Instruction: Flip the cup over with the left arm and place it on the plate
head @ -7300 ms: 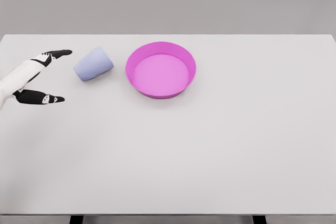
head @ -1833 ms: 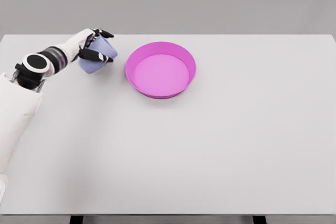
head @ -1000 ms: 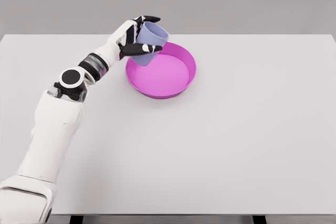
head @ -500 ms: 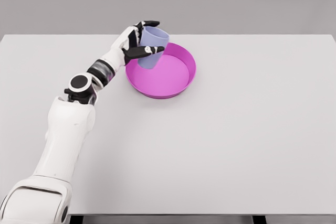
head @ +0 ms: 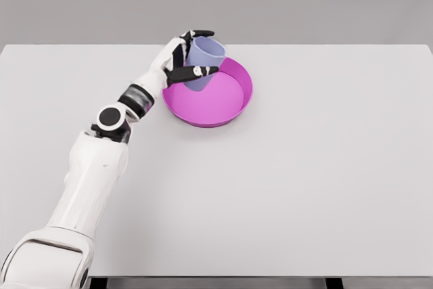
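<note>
A pale lilac cup [head: 205,59] is held nearly upright, mouth up, over the left part of the magenta plate [head: 230,109]. My left hand [head: 190,55] is shut on it, black fingers wrapped around its side, thumb across the front. The white left arm reaches up from the lower left corner. I cannot tell whether the cup's base touches the plate floor. The right arm is out of view.
The white table [head: 304,181] stretches wide to the right and front of the plate. Its far edge runs just behind the plate, against a grey background.
The left hand picked the cup up from the table left of the plate, turned it mouth up and carried it right. In the last half second it moved slightly further right and lower over the plate.
</note>
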Tool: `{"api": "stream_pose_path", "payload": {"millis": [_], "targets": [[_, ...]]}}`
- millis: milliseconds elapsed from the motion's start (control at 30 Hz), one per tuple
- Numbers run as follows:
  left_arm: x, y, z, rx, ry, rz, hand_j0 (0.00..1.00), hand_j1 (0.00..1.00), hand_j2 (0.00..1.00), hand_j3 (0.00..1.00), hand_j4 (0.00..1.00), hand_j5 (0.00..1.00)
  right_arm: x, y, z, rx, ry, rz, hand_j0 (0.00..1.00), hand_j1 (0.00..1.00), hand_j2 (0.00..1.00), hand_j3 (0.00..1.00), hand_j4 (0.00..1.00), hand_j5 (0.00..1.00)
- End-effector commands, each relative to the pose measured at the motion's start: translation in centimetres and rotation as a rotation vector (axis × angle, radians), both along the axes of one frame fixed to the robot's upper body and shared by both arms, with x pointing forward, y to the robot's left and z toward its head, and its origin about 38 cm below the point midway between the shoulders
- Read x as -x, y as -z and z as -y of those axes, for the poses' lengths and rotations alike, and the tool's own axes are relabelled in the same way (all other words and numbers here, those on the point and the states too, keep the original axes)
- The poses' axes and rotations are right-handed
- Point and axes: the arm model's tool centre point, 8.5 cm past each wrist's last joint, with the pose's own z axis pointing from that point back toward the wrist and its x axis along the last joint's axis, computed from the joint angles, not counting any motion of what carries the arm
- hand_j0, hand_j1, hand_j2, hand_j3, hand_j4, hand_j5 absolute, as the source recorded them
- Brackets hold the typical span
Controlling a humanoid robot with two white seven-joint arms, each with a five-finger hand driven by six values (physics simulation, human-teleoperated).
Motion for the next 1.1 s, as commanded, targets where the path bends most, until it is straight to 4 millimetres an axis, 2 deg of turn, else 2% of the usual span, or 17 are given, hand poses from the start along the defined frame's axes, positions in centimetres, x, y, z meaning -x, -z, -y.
{"api": "stream_pose_path", "payload": {"millis": [0, 167, 533, 567, 600, 733, 900, 933, 967, 1000, 1067], "targets": [[0.1, 0.6, 0.1, -0.001, 0.002, -0.011, 0.69, 0.69, 0.69, 0.69, 0.69, 0.69, 0.0, 0.0, 0.0, 0.000, 0.000, 0.000, 1.00, 1.00, 1.00, 1.00, 1.00, 1.00], [0.2, 2.0, -0.2, -0.012, -0.004, -0.050, 0.69, 0.69, 0.69, 0.69, 0.69, 0.69, 0.0, 0.0, 0.0, 0.000, 0.000, 0.001, 1.00, 1.00, 1.00, 1.00, 1.00, 1.00], [0.1, 2.2, -0.2, -0.016, -0.006, -0.062, 0.69, 0.69, 0.69, 0.69, 0.69, 0.69, 0.0, 0.0, 0.0, 0.000, 0.000, 0.000, 1.00, 1.00, 1.00, 1.00, 1.00, 1.00], [0.1, 2.3, -0.2, -0.015, -0.005, -0.064, 0.72, 0.72, 0.72, 0.72, 0.72, 0.72, 0.0, 0.0, 0.0, 0.000, 0.000, 0.000, 1.00, 1.00, 1.00, 1.00, 1.00, 1.00], [0.1, 2.2, -0.2, -0.015, -0.006, -0.065, 0.84, 0.84, 0.84, 0.84, 0.84, 0.84, 0.0, 0.0, 0.0, 0.000, 0.000, 0.000, 1.00, 1.00, 1.00, 1.00, 1.00, 1.00], [0.1, 2.3, -0.2, -0.017, -0.008, -0.079, 1.00, 1.00, 1.00, 1.00, 1.00, 1.00, 0.0, 0.0, 0.0, 0.000, 0.000, 0.001, 1.00, 1.00, 1.00, 1.00, 1.00, 1.00], [0.0, 2.1, -0.2, -0.013, -0.007, -0.073, 1.00, 1.00, 1.00, 1.00, 1.00, 1.00, 0.0, 0.0, 0.0, 0.000, 0.000, 0.000, 1.00, 1.00, 1.00, 1.00, 1.00, 1.00], [0.1, 2.1, -0.2, -0.012, -0.008, -0.072, 0.87, 0.87, 0.87, 0.87, 0.87, 0.87, 0.0, 0.0, 0.0, 0.000, 0.000, 0.000, 1.00, 1.00, 1.00, 1.00, 1.00, 1.00], [0.1, 2.0, -0.2, -0.012, -0.008, -0.069, 0.81, 0.81, 0.81, 0.81, 0.81, 0.81, 0.0, 0.0, 0.0, 0.000, 0.000, 0.001, 1.00, 1.00, 1.00, 1.00, 1.00, 1.00], [0.1, 2.0, -0.2, -0.011, -0.006, -0.063, 0.71, 0.71, 0.71, 0.71, 0.71, 0.71, 0.0, 0.0, 0.0, 0.000, 0.000, 0.001, 1.00, 1.00, 1.00, 1.00, 1.00, 1.00], [0.1, 1.9, -0.2, -0.008, -0.005, -0.056, 0.70, 0.70, 0.70, 0.70, 0.70, 0.70, 0.0, 0.0, 0.0, 0.000, 0.000, 0.000, 1.00, 1.00, 1.00, 1.00, 1.00, 1.00]]}}
